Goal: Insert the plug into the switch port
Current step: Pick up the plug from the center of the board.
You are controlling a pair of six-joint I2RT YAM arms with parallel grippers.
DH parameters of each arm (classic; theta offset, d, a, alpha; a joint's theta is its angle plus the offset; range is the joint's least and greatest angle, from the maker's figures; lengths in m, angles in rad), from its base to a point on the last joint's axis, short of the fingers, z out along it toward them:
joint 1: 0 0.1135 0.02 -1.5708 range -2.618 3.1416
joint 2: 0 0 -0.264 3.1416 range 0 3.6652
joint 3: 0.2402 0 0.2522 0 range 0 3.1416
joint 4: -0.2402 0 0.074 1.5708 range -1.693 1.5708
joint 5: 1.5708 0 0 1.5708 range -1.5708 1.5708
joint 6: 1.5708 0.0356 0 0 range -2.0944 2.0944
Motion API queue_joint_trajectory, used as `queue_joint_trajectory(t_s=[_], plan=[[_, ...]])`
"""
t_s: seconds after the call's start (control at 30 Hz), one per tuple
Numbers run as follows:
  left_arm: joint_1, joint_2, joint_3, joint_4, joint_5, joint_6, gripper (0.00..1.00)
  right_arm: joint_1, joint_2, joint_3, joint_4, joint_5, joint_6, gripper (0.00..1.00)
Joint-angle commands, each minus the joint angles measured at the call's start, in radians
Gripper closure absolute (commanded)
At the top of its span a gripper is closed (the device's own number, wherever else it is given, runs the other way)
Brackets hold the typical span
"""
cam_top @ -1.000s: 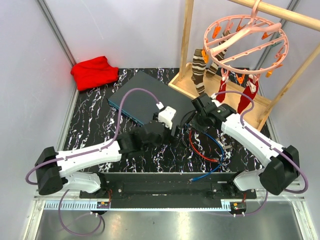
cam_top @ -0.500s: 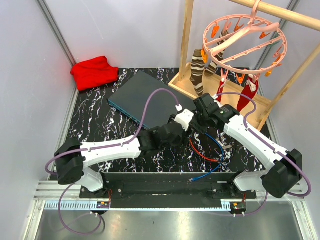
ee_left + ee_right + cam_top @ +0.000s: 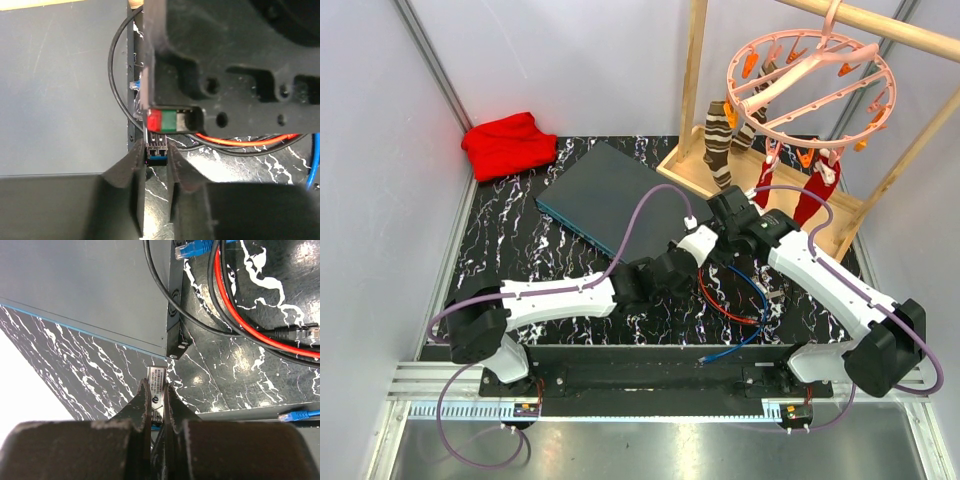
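Observation:
The switch (image 3: 610,195) is a flat dark grey box with a teal front edge, lying at the back left of the marbled table. In the right wrist view it fills the upper left (image 3: 85,285). The plug (image 3: 156,382), a small metal module with a printed label, points at the switch's near corner. My right gripper (image 3: 156,390) is shut on it. My left gripper (image 3: 156,150) meets it from the other side, its fingers pressed on the plug's blue end (image 3: 156,159). In the top view the two grippers (image 3: 712,243) touch just right of the switch, hiding the plug.
Red, blue and black cables (image 3: 735,295) loop on the table right of the grippers. A blue connector (image 3: 192,249) lies at the switch's side. A wooden rack (image 3: 760,190) with a pink clip hanger (image 3: 810,85) and socks stands back right. A red cloth (image 3: 508,143) lies back left.
My left arm has swung right to meet the right gripper, and its jaws have closed from wide open onto the plug's end. The right arm has barely moved.

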Motion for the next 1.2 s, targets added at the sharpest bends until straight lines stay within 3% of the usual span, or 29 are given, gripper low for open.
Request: queue_joint_trajectory(t_s=[0.0,0.07,0.17,0.2,0.33,0.47,0.6,0.8,0.9,1.17], plan=[[-0.002,-0.031,0.010,0.116,-0.043,0.023,0.97,0.010,-0.035,0.006,0.017,-0.006,0.021,0.99],[0.000,-0.051,-0.011,0.128,-0.035,0.023,1.00,0.010,-0.044,-0.008,0.029,-0.002,0.031,0.94],[0.000,-0.094,-0.074,0.176,-0.015,0.015,1.00,0.008,-0.069,-0.028,0.063,0.012,0.028,0.70],[0.000,-0.106,-0.091,0.202,-0.012,0.010,1.00,0.008,-0.082,-0.029,0.070,0.018,0.023,0.56],[0.009,-0.192,-0.193,0.249,0.017,-0.019,1.00,-0.013,-0.132,-0.060,0.142,0.028,-0.029,0.35],[0.038,-0.275,-0.284,0.301,0.063,-0.098,1.00,-0.042,-0.214,-0.172,0.351,-0.069,-0.110,0.34],[0.104,-0.355,-0.373,0.347,0.152,-0.207,1.00,-0.050,-0.286,-0.354,0.663,-0.178,-0.095,0.35],[0.144,-0.424,-0.444,0.395,0.227,-0.267,1.00,-0.052,-0.238,-0.429,0.887,-0.308,-0.109,0.33],[0.145,-0.427,-0.456,0.404,0.241,-0.280,1.00,-0.052,-0.221,-0.460,0.986,-0.342,-0.095,0.36],[0.148,-0.438,-0.456,0.404,0.252,-0.280,1.00,-0.052,-0.176,-0.465,1.026,-0.384,-0.081,0.46]])
